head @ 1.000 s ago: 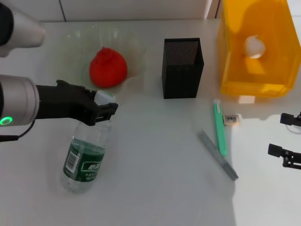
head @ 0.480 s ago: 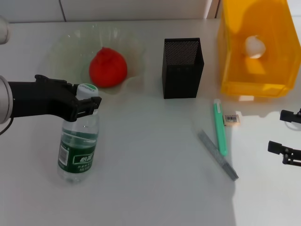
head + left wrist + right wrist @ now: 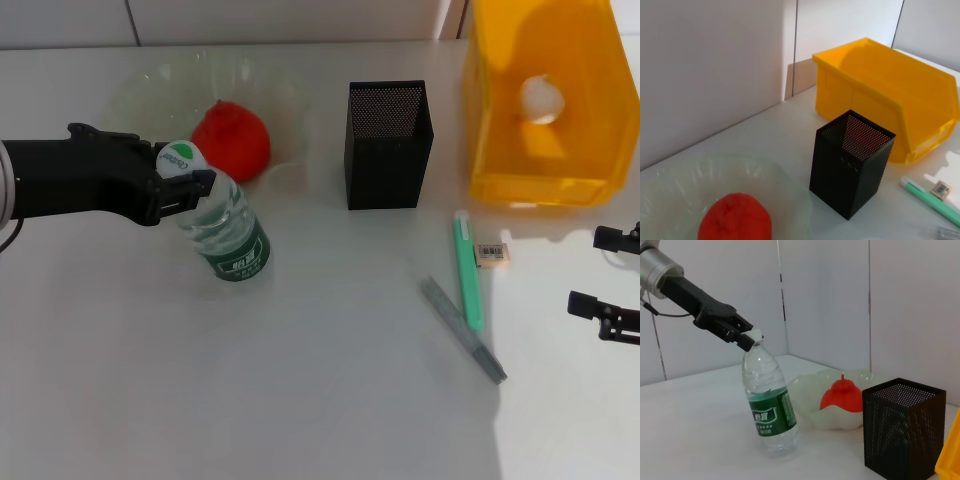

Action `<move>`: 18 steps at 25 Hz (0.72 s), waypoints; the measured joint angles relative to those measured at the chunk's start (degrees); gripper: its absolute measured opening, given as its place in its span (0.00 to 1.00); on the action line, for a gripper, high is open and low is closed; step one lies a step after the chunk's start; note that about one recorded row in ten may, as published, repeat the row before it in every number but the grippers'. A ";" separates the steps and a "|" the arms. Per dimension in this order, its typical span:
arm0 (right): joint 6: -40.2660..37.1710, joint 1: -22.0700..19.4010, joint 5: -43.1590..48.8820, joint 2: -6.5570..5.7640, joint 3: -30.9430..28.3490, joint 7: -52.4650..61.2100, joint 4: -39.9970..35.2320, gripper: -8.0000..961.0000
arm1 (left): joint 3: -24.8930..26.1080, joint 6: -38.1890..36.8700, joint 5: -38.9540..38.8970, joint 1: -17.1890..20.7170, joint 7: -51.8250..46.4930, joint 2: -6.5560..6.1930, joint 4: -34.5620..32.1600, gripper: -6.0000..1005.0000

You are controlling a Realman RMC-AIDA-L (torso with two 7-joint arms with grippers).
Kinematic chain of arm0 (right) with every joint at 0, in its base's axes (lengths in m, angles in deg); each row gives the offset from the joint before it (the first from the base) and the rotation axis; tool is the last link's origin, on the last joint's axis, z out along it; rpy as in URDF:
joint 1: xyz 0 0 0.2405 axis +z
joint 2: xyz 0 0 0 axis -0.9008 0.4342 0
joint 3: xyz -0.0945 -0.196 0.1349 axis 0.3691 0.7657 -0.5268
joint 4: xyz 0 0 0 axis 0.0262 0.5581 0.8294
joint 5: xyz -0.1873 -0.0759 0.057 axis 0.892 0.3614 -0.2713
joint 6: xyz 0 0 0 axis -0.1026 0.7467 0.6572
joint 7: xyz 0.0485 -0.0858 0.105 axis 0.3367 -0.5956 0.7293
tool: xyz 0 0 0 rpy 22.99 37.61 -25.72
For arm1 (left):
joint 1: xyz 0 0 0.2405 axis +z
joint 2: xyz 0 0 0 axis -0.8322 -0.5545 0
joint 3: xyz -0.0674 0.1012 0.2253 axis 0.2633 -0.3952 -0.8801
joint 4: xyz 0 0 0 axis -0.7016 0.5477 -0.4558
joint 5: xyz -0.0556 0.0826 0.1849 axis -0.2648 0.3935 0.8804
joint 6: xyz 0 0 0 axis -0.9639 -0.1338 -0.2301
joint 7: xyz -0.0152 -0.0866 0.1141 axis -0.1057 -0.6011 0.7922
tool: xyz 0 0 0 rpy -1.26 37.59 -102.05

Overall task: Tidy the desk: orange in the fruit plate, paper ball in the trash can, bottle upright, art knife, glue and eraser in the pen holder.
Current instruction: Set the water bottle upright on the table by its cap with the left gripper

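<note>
My left gripper (image 3: 188, 182) is shut on the white cap of the clear bottle (image 3: 228, 237) with a green label. The bottle stands on its base, leaning slightly, in front of the clear fruit plate (image 3: 130, 90). The right wrist view shows the bottle (image 3: 771, 410) and that gripper (image 3: 746, 336) too. The red-orange orange (image 3: 232, 140) lies in the plate. The paper ball (image 3: 541, 99) is in the yellow bin (image 3: 540, 160). A green pen-shaped tool (image 3: 467, 270), a grey slim tool (image 3: 463, 330) and the eraser (image 3: 493, 253) lie right of the black mesh pen holder (image 3: 390, 145). My right gripper (image 3: 608, 278) is open at the right edge.
The pen holder (image 3: 852, 170), the yellow bin (image 3: 890, 95), the orange (image 3: 735, 220) and the eraser (image 3: 941, 189) also show in the left wrist view. A white wall runs behind the table.
My left gripper has swung the bottle up by its cap from leaning steeply to standing nearly upright, its base now closer to the plate. The right arm has not moved.
</note>
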 joint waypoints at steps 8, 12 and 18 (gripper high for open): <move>0.05 0.09 0.00 -0.09 0.00 0.00 -0.33 0.87 | 0.37 0.29 0.22 -0.20 -0.02 0.01 0.28 0.44; 0.04 0.22 0.00 -0.18 0.00 0.05 -0.35 0.87 | 0.94 0.34 0.43 -0.20 0.00 -0.05 0.29 0.44; 0.04 0.25 0.01 -0.29 0.00 0.07 -0.41 0.87 | 1.21 0.37 0.72 -0.17 0.01 -0.08 0.32 0.44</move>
